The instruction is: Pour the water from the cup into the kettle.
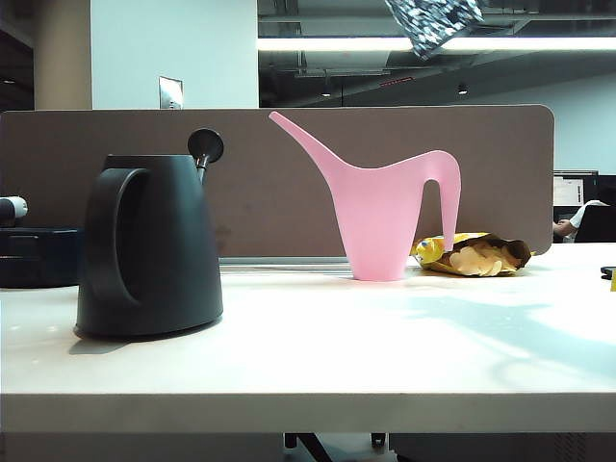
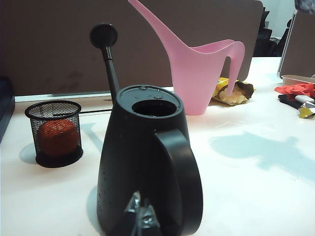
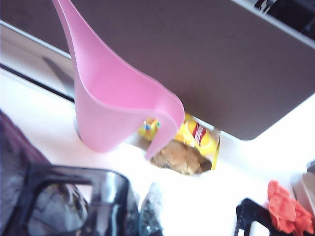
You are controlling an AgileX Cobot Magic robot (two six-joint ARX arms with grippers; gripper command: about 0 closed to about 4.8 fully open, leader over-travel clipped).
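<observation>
The right tool (image 3: 147,216), closed on the dimpled smoky cup (image 3: 69,201), hangs high above the white worktop (image 1: 318,346), where the matte black kettle (image 1: 149,245) stands near, its lid off, the left tool (image 2: 140,216) just behind it, shut and empty, and the smooth pink watering can (image 1: 385,207) stands farther back.

Open-plan office: desk partition (image 1: 279,183), ceiling strip lights (image 1: 433,44), seated coworker (image 1: 576,221).

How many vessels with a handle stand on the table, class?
2: the black kettle at the exterior view's left and the pink watering can behind it to the right. A third, the cup, is lifted by the right gripper.
</observation>
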